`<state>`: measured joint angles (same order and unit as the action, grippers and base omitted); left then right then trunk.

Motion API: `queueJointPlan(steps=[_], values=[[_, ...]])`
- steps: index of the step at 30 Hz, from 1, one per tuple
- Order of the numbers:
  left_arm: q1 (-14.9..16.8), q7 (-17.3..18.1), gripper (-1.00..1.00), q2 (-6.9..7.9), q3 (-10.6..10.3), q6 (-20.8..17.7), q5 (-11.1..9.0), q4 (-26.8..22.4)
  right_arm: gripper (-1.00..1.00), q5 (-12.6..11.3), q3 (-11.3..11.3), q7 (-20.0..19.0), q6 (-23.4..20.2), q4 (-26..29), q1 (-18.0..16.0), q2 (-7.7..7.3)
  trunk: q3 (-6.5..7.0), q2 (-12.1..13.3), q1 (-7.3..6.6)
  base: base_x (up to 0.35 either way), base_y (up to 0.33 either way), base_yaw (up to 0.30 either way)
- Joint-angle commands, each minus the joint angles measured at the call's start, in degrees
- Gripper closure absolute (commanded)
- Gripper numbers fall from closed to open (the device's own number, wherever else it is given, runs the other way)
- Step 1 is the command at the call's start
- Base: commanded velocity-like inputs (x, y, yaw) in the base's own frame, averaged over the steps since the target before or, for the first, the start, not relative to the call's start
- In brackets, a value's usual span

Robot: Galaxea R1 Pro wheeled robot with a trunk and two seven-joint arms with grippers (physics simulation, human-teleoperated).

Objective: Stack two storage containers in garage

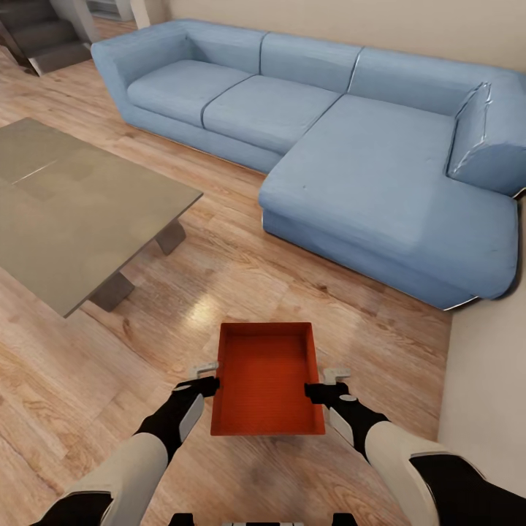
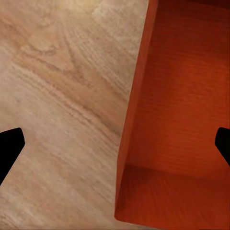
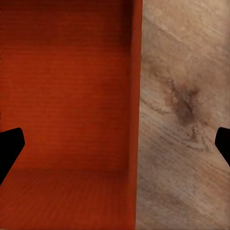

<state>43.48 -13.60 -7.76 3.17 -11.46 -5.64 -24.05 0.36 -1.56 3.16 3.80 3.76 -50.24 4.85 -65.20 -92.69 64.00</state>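
On your far left, the grey low table [image 1: 73, 212] stands on the light wood plank floor [image 1: 241, 270] of the living room, and stair steps [image 1: 44, 36] show in the far left corner. Nearer to you, your left gripper [image 1: 207, 378] sits at the left long wall of the one storage container [image 1: 267, 380] in front of you. In the left wrist view its two dark fingertips [image 2: 9, 148] are spread wide, one over the planks and one over the container's [image 2: 177, 120] inside, so the jaws straddle that wall with a clear gap on both sides; you are open there and not pinching anything. The orange-red container is open-topped and empty, lying near you at the middle, between your two arms, its long sides running away from you. Your right gripper [image 1: 326, 383] stands at the right long wall. In the right wrist view its fingertips [image 3: 10, 146] are likewise set wide apart, one above the container's [image 3: 67, 96] floor and one above the wood, open astride the wall. Beyond the container the blue corner sofa [image 1: 329, 139] stretches from far centre to the right, its chaise reaching toward you beside the pale wall [image 1: 482, 394].
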Motion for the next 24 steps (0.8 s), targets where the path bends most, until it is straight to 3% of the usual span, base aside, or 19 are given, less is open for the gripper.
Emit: queueJointPlan(steps=[1,24], values=[[0.0,-0.3,-1.0,-0.08,0.0,-0.2,-0.6,-0.2,-1.0,0.0,-0.1,0.2,0.2,-0.1,0.0,0.04,-0.03,0.0,0.0,0.0,0.0,0.0],[0.0,-0.4,-1.0,-0.79,-0.4,-0.4,-0.6,-0.1,-1.0,0.3,0.0,0.4,0.2,0.0,0.0,0.14,-0.03,0.0,0.0,0.0,0.0,0.0]])
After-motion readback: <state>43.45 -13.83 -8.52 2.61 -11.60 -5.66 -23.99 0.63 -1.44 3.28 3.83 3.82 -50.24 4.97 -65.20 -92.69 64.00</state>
